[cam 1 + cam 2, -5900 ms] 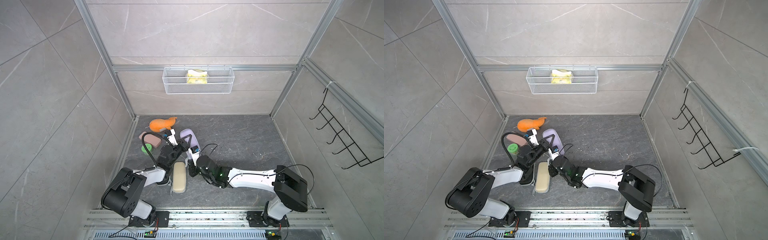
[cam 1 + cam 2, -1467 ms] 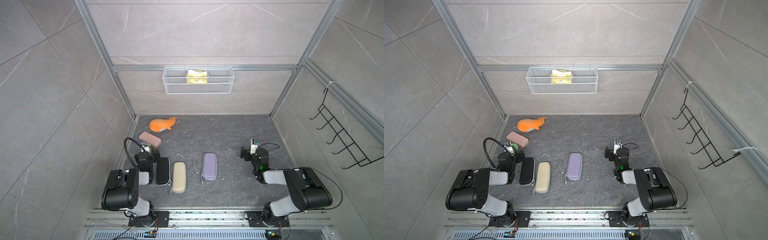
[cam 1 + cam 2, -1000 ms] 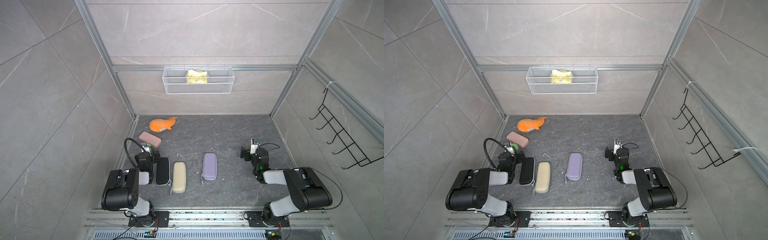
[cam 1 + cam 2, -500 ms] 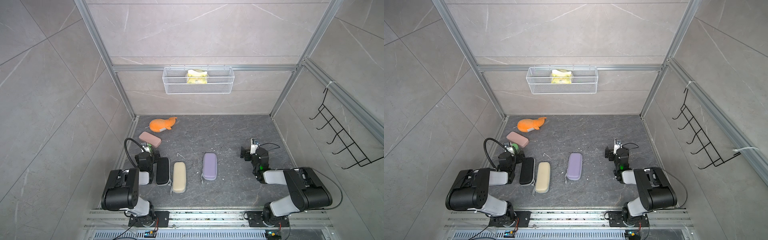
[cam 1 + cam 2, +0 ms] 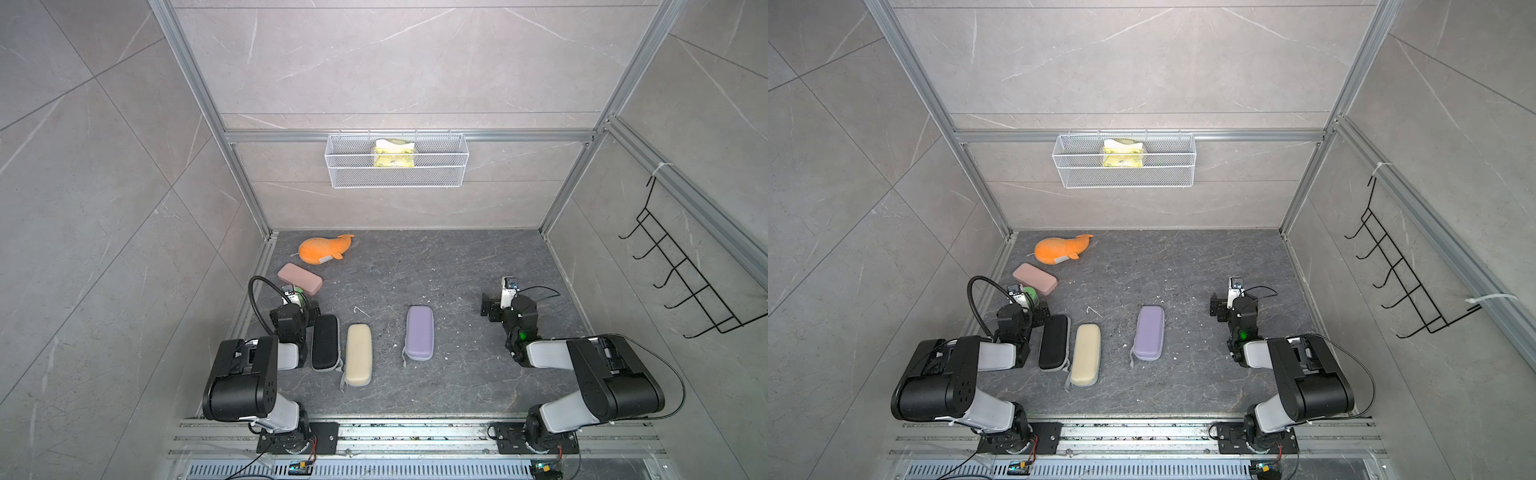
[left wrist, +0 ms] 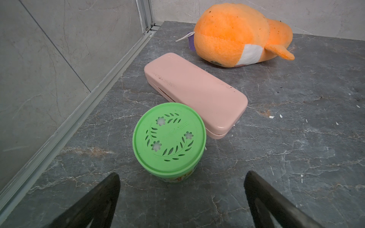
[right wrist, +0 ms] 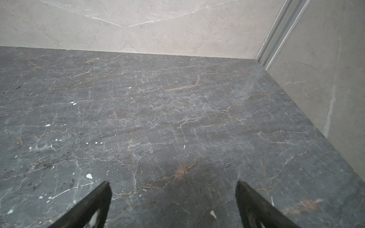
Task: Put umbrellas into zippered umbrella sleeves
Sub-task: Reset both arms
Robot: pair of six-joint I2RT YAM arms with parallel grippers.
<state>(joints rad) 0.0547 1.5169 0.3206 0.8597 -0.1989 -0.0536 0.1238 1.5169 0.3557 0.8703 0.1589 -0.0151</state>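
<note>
L gripper [image 6: 182,174]: fingers apart, gripping nothing. The black sleeve [image 5: 325,348] lies alongside the L wrist, behind the fingertips, with the cream sleeve [image 5: 358,360] next to it. The lavender sleeve [image 5: 419,332] is mid-floor, well apart from R gripper [image 7: 172,184], whose fingers are apart over bare floor [image 7: 177,108]. All 3 sleeves closed; contents hidden. No sleeve shows in either wrist view. Ahead of the L fingers is a green tin [image 6: 168,138], mostly hidden in both top views.

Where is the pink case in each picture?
Top view: pink case far back on the left, just in front of the whale.
Top view: pink case in the same spot, whale behind it.
Left wrist: pink case between the green tub and the whale.
Right wrist: not in it.
Shared landmark: the orange whale beside the case.
</note>
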